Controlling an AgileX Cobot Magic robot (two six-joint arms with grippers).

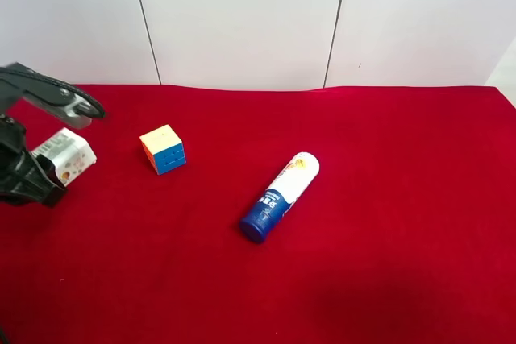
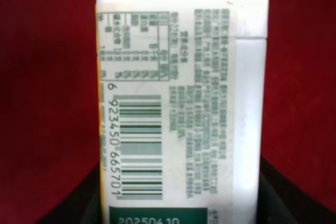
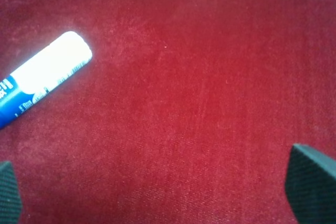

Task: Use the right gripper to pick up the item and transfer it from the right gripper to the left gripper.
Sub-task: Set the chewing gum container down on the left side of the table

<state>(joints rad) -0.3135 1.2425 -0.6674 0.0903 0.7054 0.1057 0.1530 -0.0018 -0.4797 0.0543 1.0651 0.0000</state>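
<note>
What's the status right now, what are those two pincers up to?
Left pincer shut on white rectangular barcode-labelled box. Right pincer open, empty, over red cloth. Blue-and-white tube and colourful cube lie apart, nothing blocking.

Cube [image 1: 163, 149] and blue-white bottle [image 1: 280, 196] on red cloth [image 1: 387, 199]

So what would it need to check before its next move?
1. Right fingers open and empty: ok.
2. Tube lined up between the right fingers: not ok, it lies off to one side of them.
3. Left fingers free to receive: not ok, they hold a white box.
4. Tube clear of the cube on the red cloth: ok, they lie apart.
5. Right arm's height above the cloth: cannot tell.
</note>
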